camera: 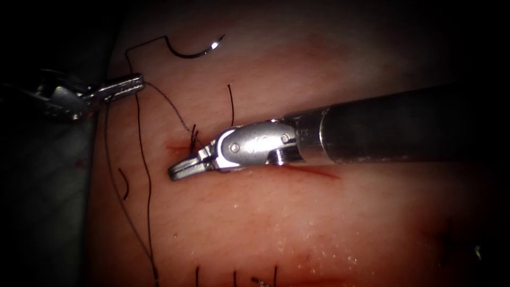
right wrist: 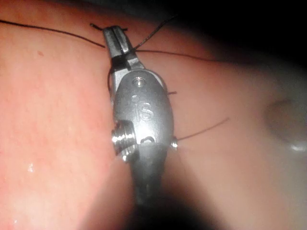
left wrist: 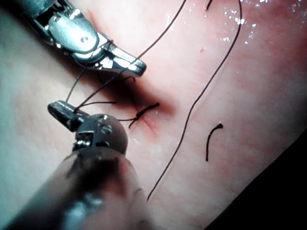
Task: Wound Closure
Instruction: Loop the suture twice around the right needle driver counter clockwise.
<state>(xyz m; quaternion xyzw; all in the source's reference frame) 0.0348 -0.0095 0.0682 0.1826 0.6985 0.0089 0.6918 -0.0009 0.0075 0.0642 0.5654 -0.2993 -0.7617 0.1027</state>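
Right tool (camera: 178, 171) on its dark shaft sits closest to the lens in the endoscope view, lying along the cut (camera: 313, 171) with its fingers (camera: 191, 163) together just beside the knot (camera: 194, 137) at the cut's left end. Strands of thread (camera: 141, 138) lie across those fingers in both wrist views; whether any is pinched between them I cannot tell. A little red fluid (camera: 178, 144) marks the tissue (camera: 319, 223) around the knot.

From the knot one strand runs up and left to the left tool (camera: 137, 83), whose fingers (left wrist: 62, 111) are clamped on it. The same thread runs on in slack loops down the left side and up to the needle (camera: 194, 53), which lies free on the tissue well above and to the left of the cut, held by neither tool and not in the tissue. Short cut ends of thread (camera: 124, 186) lie scattered nearby.

Risks, as I judge them:
- The loose needle is the main worry. Any hard pull on the thread could drag it across the tissue and hook its point in
- Too much pull from the left tool could make the stitch bite through the cut's edge at the knot
- If the grip slips, the knot could slacken
- The strands over the right tool could snag on its wrist when it moves
- The slack loops could catch on the cut ends and tangle
- The right tool can cut, so closing on the wrong strand would sever the working thread
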